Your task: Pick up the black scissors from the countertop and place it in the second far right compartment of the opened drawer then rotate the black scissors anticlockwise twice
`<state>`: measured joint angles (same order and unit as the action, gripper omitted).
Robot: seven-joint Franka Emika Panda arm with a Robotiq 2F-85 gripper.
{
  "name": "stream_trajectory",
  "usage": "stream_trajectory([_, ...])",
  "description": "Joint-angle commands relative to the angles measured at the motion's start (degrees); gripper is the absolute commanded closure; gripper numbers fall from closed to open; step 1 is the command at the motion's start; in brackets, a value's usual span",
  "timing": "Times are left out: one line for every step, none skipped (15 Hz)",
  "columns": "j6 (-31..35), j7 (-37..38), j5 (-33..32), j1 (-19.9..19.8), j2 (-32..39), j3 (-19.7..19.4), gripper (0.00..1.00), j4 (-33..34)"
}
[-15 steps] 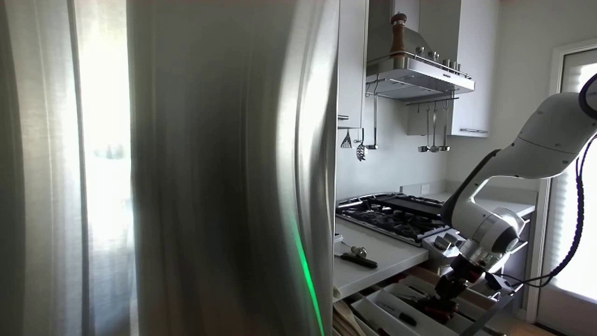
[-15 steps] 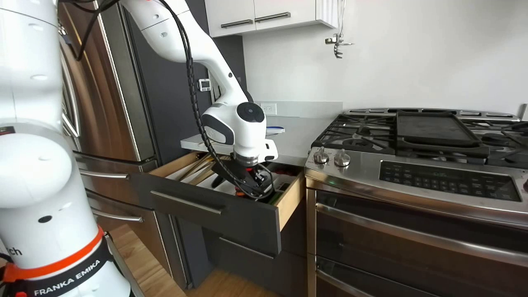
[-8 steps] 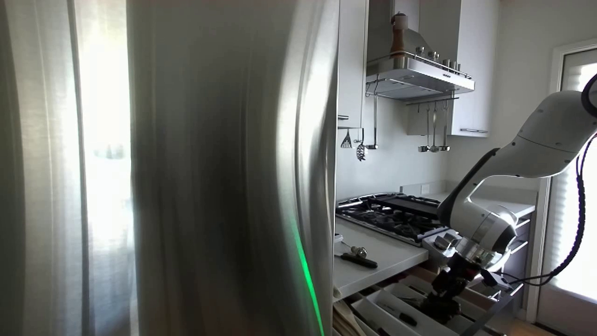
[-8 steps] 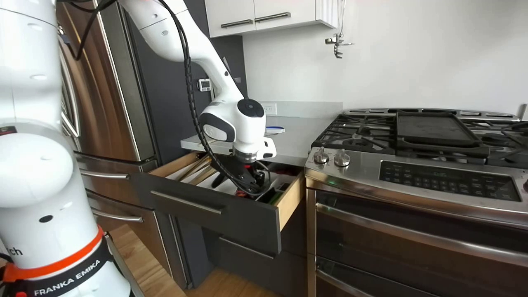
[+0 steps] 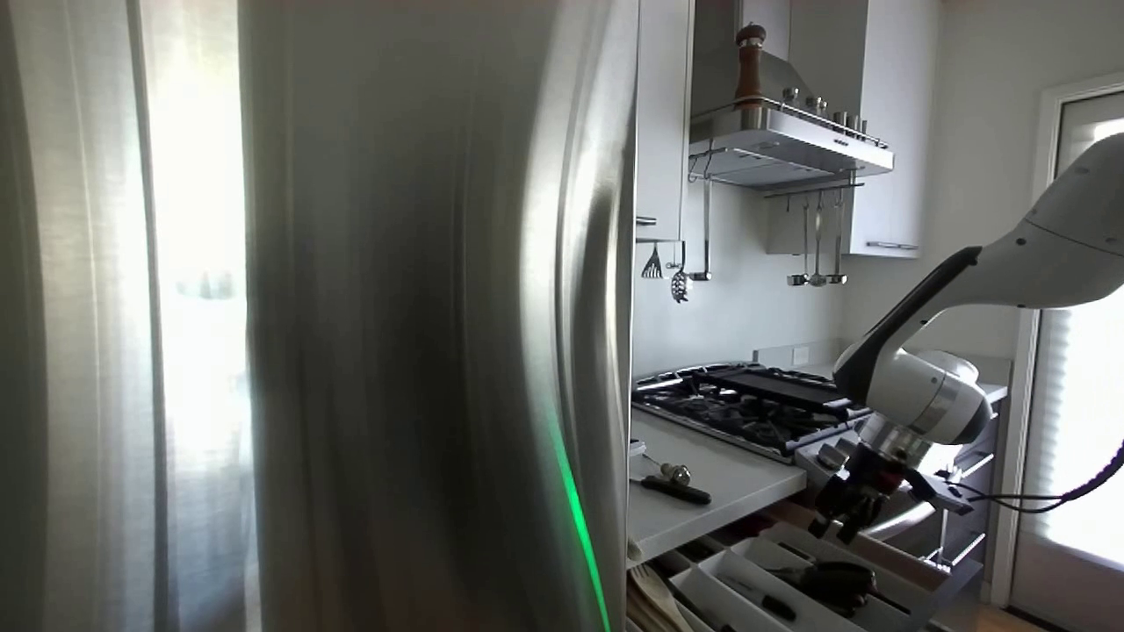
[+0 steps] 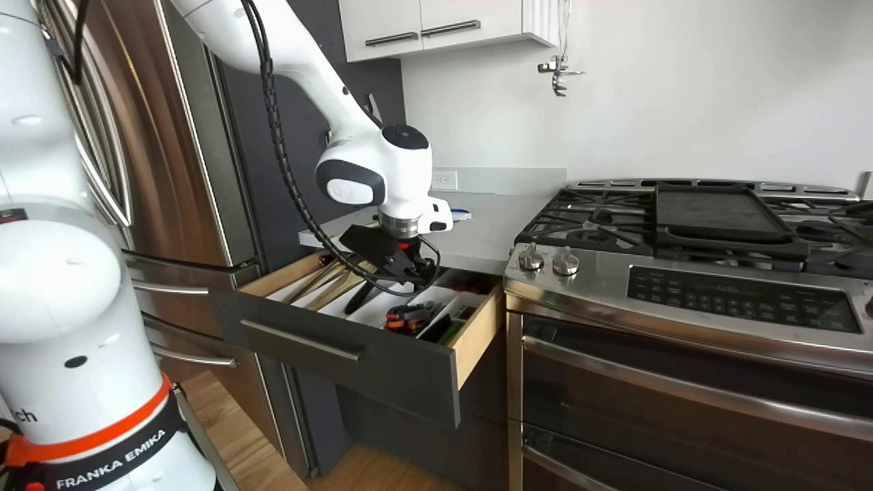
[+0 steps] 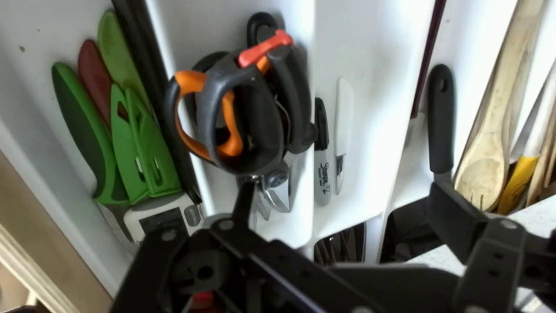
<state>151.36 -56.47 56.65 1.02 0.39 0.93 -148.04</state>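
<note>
Black scissors [image 7: 265, 143] lie overlapping orange-and-black handles [image 7: 232, 145] in a compartment [image 7: 195, 26] of the opened drawer [image 6: 382, 372], upper left of centre in the wrist view. The gripper [image 7: 343, 189], fingers spread wide, has risen above them since half a second ago; in both exterior views the drawer stands slightly farther out.

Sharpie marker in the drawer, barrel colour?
The Sharpie marker's barrel is grey; it shows best in the wrist view.
</note>
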Motion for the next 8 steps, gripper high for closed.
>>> stream_trajectory([-2.37, 11.11, -7.53, -0.46, -6.87, -0.41, 0.0, -3.79])
stream_trajectory([-4.04, 13.91, -8.97, -0.59, -8.12, -0.59, 0.0, -3.97])
stream_trajectory([-4.85, 17.25, -10.72, -0.66, -9.37, -0.63, 0.0, -4.22])
stream_trajectory([-5.94, 20.15, -12.24, -0.72, -10.46, -0.76, 0.0, -4.3])
stream_trajectory([-6.72, 22.75, -13.79, -0.71, -11.59, -0.88, 0.0, -4.42])
stream_trajectory([-8.02, 24.82, -15.03, -0.72, -12.25, -1.17, 0.0, -4.07])
stream_trajectory([-8.54, 26.45, -16.05, -0.65, -12.87, -1.47, 0.0, -3.79])
stream_trajectory([-9.11, 27.95, -17.2, -0.63, -13.37, -1.81, 0.0, -3.65])
